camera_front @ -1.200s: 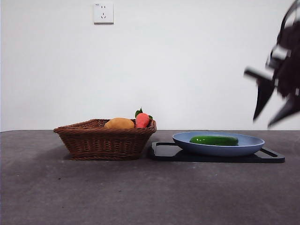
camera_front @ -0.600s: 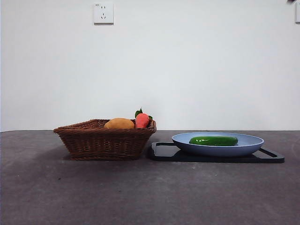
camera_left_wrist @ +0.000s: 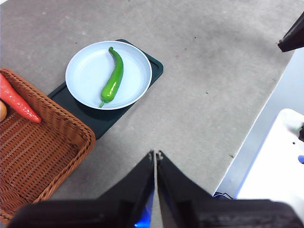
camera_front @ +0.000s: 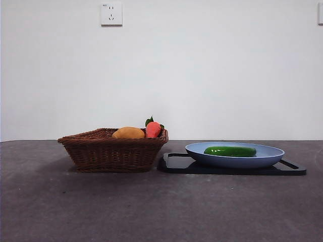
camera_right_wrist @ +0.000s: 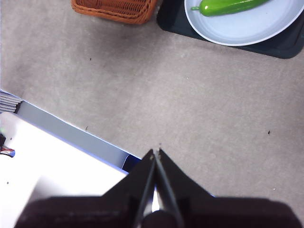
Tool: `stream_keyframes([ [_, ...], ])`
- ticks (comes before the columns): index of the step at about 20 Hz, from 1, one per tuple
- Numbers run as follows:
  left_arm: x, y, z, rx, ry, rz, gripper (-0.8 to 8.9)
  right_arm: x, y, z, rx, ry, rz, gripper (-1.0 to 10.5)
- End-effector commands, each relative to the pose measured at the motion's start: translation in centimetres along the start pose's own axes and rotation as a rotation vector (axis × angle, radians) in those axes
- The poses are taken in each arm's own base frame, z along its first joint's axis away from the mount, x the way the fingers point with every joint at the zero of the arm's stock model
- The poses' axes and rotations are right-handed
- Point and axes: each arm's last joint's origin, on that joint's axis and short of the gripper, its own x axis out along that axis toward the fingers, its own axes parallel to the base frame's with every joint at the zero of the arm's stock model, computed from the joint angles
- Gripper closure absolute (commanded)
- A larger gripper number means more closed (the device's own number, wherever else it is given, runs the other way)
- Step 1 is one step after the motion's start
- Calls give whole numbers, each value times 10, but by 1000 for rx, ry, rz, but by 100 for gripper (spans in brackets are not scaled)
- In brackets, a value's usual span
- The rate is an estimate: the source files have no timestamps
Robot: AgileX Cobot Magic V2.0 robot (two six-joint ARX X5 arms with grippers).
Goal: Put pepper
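The glossy green pepper [camera_front: 230,151] lies along the blue plate [camera_front: 272,156], which rests on a black tray [camera_front: 179,163]. The pepper also shows in the left wrist view [camera_left_wrist: 112,79] and in the right wrist view [camera_right_wrist: 230,6], lying on the plate [camera_left_wrist: 85,71] [camera_right_wrist: 247,26]. My left gripper [camera_left_wrist: 156,154] is shut and empty, high above the table, away from the plate. My right gripper [camera_right_wrist: 156,152] is shut and empty, high above the table's near edge. Neither gripper shows in the front view.
A brown wicker basket [camera_front: 111,151] stands left of the tray, holding a yellow-orange fruit [camera_front: 128,133] and a red-orange fruit with green leaves [camera_front: 153,129]. The basket [camera_left_wrist: 42,156] also shows in the left wrist view. A white socket [camera_front: 111,13] is on the wall.
The dark arm seen at the right edge a second ago has risen out of the front view. The pepper, plate and basket have not moved.
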Motion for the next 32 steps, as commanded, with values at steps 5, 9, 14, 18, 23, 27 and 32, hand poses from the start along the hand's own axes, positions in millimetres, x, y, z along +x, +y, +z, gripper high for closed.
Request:
stream_keyframes([
  [5,-1,-2,5,0,-21,-7,806,-2,1,1,-10,4,0,936],
  [9,-1,-2,5,0,-21,-7,806,-2,1,1,-10,4,0,936],
  [14,-2,3,7,11,-48,43,806,-2,1,1,-10,4,0,936],
  [18,-16,31,30,24,-312,240,806,-2,1,1,-10,4,0,936],
  [23,-71,75,38,-10,-631,460,806,-2,1,1,-10,4,0,936],
  [27,-123,91,14,-40,-691,618,806,-2,1,1,-10,4,0,936],
  [32,-147,89,-43,-75,-756,867,805,-2,1,1,-10,4,0,936],
])
